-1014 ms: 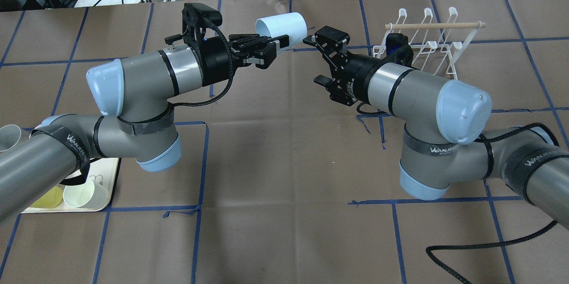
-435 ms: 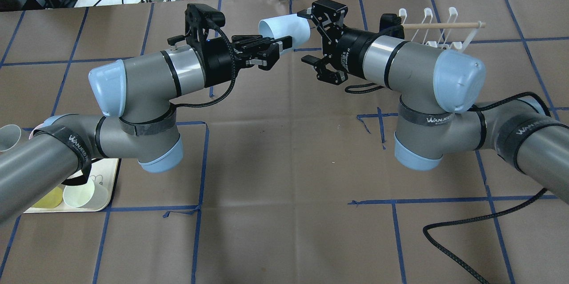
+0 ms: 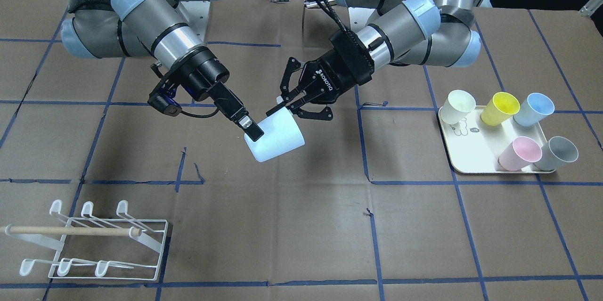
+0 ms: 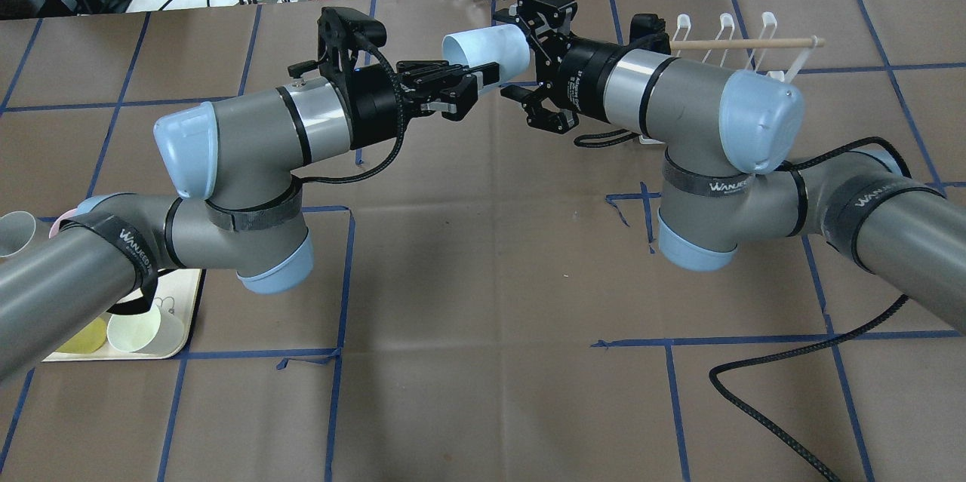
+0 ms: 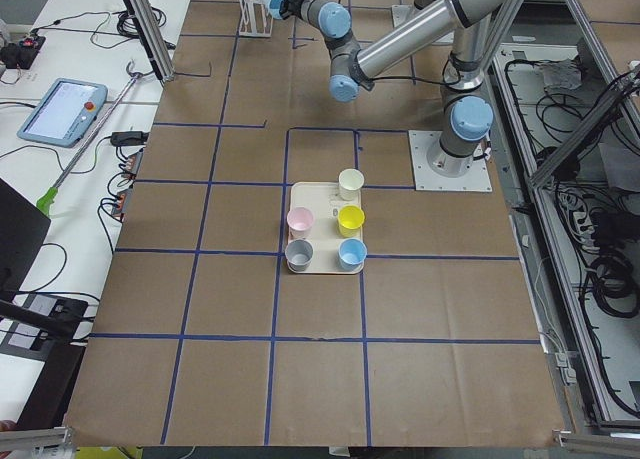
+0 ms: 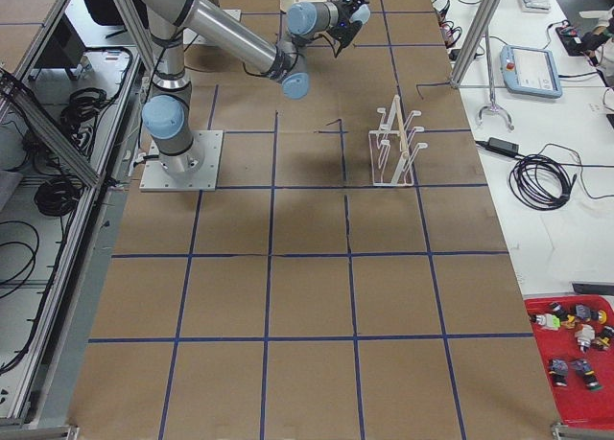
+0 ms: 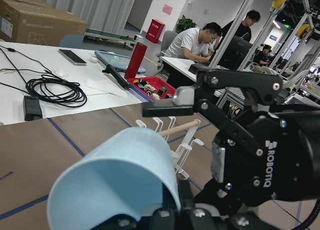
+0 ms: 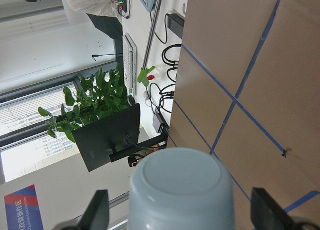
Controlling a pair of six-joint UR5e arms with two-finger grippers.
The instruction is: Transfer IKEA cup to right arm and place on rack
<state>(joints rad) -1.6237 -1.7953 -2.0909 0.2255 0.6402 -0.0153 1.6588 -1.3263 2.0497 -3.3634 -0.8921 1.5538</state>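
The pale blue IKEA cup (image 4: 489, 52) hangs on its side above the table, mouth towards my left arm. My left gripper (image 4: 472, 81) is shut on its rim wall. My right gripper (image 4: 522, 59) is open, with one finger on each side of the cup's base. The right wrist view shows the base (image 8: 182, 187) centred between the two fingers, with a gap on each side. In the front view the cup (image 3: 278, 138) sits between both grippers. The white wire rack (image 3: 94, 244) with its wooden dowel stands on the table; in the overhead view the rack (image 4: 755, 44) is partly behind my right arm.
A cream tray (image 3: 471, 162) holds several cups: cream (image 3: 459, 105), yellow (image 3: 501, 108), blue (image 3: 534, 108), pink (image 3: 520, 152) and grey (image 3: 558, 152). A black cable (image 4: 770, 406) loops over the table by my right arm. Operators sit beyond the far edge.
My right gripper moved away from me and leftwards, from below the cup's base to straddling it, still open. My left gripper kept the cup almost still.
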